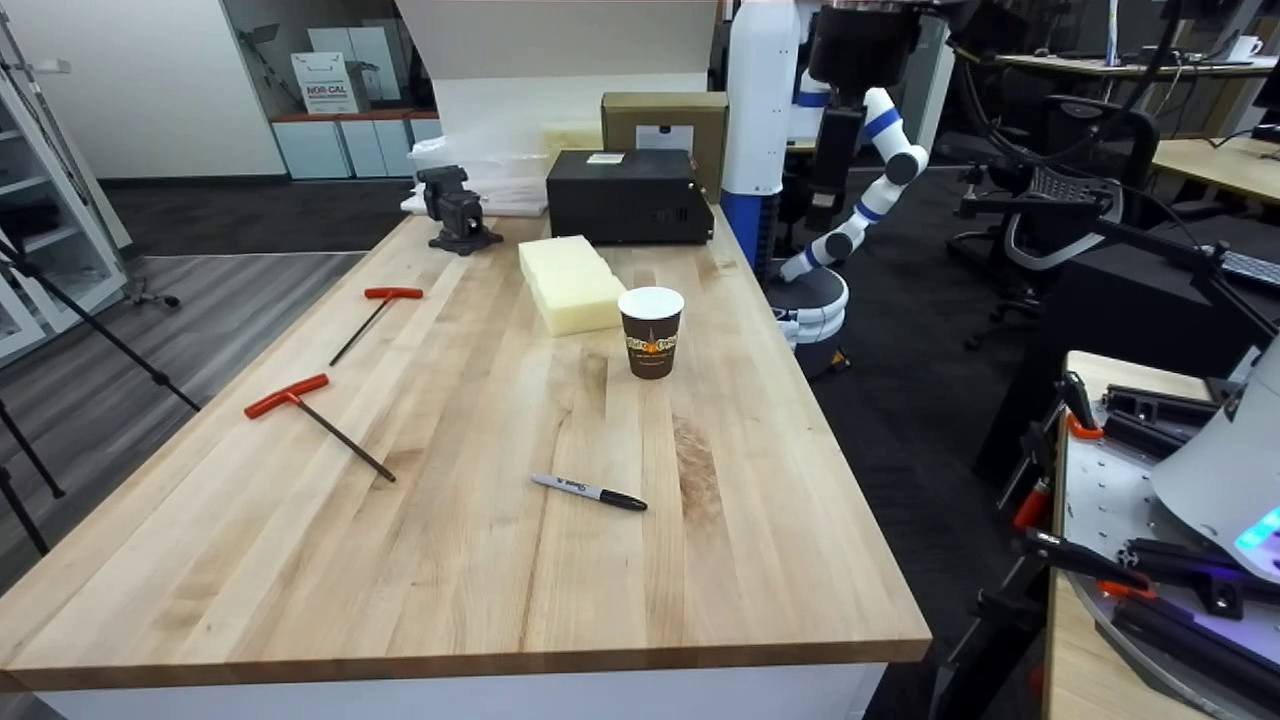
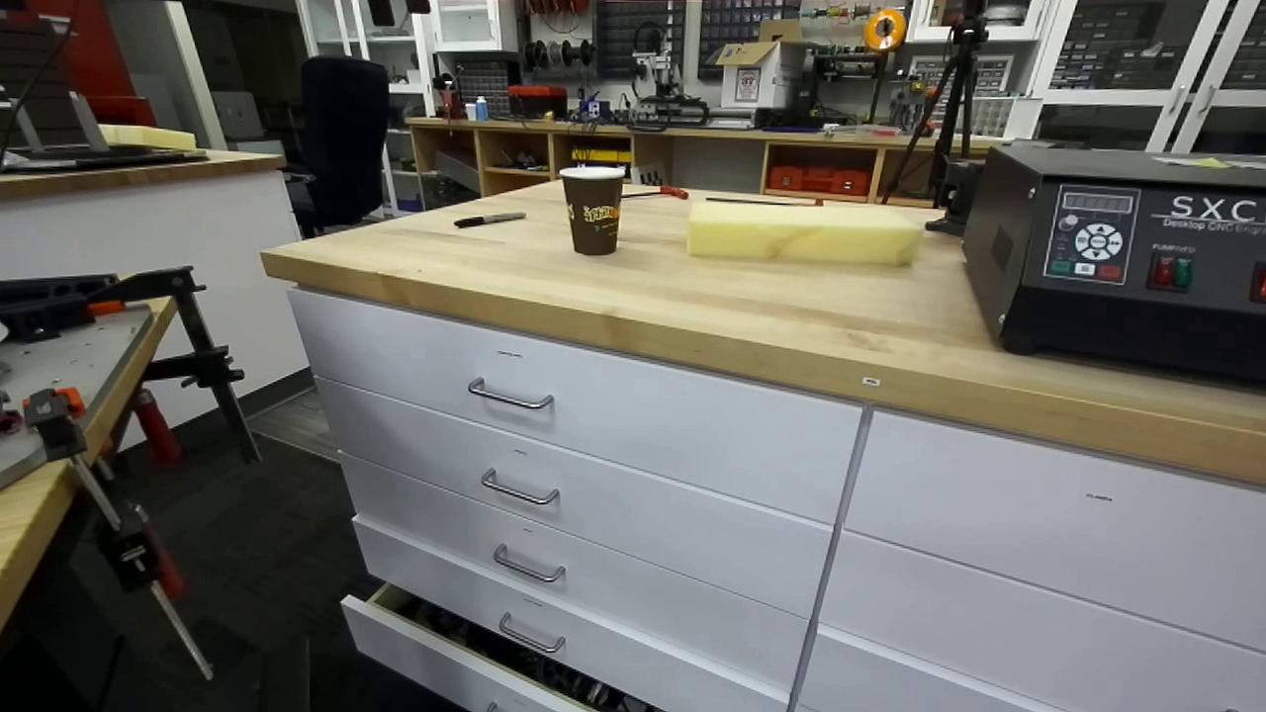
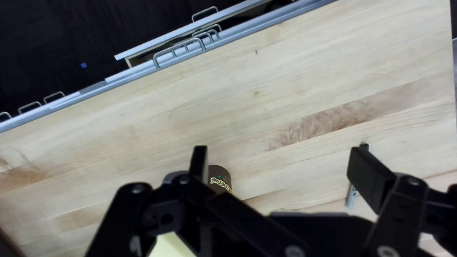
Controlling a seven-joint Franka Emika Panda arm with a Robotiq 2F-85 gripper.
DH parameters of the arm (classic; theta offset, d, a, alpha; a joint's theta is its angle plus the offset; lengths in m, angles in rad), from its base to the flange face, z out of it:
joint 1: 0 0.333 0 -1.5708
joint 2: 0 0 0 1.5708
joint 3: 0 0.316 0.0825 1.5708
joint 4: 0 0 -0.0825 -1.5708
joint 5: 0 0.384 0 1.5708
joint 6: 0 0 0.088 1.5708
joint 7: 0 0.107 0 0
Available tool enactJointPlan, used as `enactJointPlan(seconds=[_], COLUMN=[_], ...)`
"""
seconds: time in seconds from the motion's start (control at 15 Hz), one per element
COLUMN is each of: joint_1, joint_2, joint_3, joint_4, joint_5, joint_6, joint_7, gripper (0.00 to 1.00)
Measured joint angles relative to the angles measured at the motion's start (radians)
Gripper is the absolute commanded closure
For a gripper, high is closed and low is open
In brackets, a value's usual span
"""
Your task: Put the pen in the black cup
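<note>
The pen [image 1: 590, 491] is a grey marker with a black cap, lying flat on the wooden table. It also shows in an exterior view [image 2: 491, 220]. In the wrist view the pen [image 3: 352, 196] is partly hidden behind the right finger. The dark brown cup [image 1: 650, 345] with a pale rim stands upright; it also shows in an exterior view [image 2: 595, 218]. In the wrist view the cup [image 3: 220, 178] is partly hidden behind the left finger. My gripper [image 3: 278, 160] is open and empty, high above the table. Its fingers show large across the lower half of the wrist view.
A pale yellow block [image 1: 570, 285] lies beside the cup. Red-handled T-shaped tools [image 1: 340, 430] lie across the table. A black box [image 1: 630, 197] and a dark vise-like object [image 1: 455, 215] stand at its far end. A low drawer [image 2: 455, 658] is open.
</note>
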Motion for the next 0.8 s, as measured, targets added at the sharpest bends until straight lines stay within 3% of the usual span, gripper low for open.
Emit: enactJointPlan(seconds=[0.4,0.8], joint_1=[0.002,0.02], joint_2=[0.172,0.311], joint_3=[-0.03,-0.016], joint_4=[0.071,0.151], joint_5=[0.081,0.199], joint_6=[0.167,0.191], joint_7=[-0.125,-0.257], gripper=[0.0,0.0])
